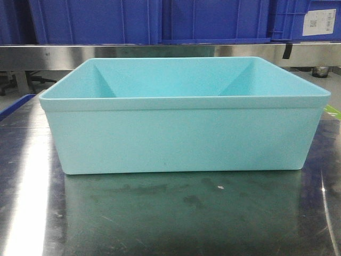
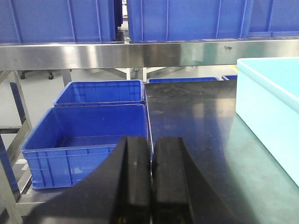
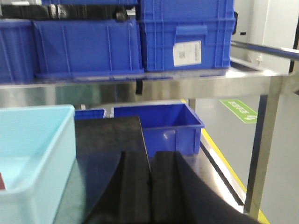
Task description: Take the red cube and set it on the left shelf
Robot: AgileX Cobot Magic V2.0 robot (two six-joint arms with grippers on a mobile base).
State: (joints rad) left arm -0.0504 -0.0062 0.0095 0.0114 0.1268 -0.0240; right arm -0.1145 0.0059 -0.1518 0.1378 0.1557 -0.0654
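**rig_op:** So, quick sanity check before I grab anything. The left gripper is idle, the right one is moving. The left gripper (image 2: 150, 186) has its fingers pressed together on nothing, and the right gripper (image 3: 150, 186) is the same. The turquoise tub (image 1: 181, 138) sits between them, off to the right of the left fingers and to the left of the right ones.

**benchmonkey:** And the red cube (image 3: 1, 181)?

**rig_op:** Only a hint of it. I think it's that sliver of red at the very left edge of the right wrist view, low against the tub's inside, ahead and well left of the right fingers. The front view just stares at the tub's outer wall and shows no red at all, so I can't tell which corner it's in or how it's turned.

**benchmonkey:** Which arm then?

**rig_op:** My guess is the left one. The left shelf (image 2: 117, 53) with its blue crates (image 2: 187, 18) runs straight ahead of the left fingers and off to their left. They'd have to part, go up and right over the rim, then down inside. The rim is what I'd worry about clipping.
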